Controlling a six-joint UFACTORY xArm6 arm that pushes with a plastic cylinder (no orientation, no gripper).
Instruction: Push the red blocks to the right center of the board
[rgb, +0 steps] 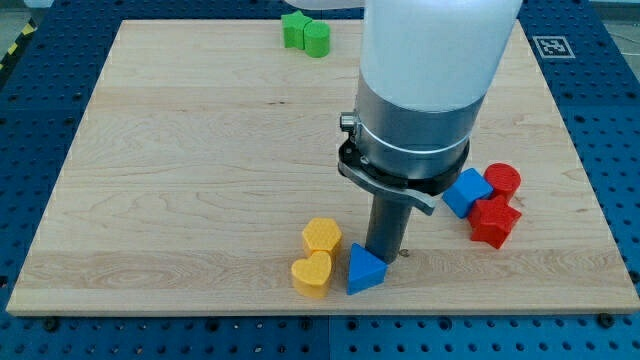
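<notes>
Two red blocks lie at the view's right: a red cylinder (503, 179) and a red star-like block (494, 221) just below it, the two touching. A blue cube (467, 191) rests against their left side. My tip (385, 255) is down on the board near the bottom centre, well to the left of the red blocks and right beside a blue triangle block (365, 270), at its upper right.
A yellow hexagon block (322, 236) and a yellow heart block (313, 273) sit left of the blue triangle. Two green blocks (305, 33) lie at the top edge of the wooden board (180, 150). The arm's wide white and grey body (425, 90) hangs over the board's middle.
</notes>
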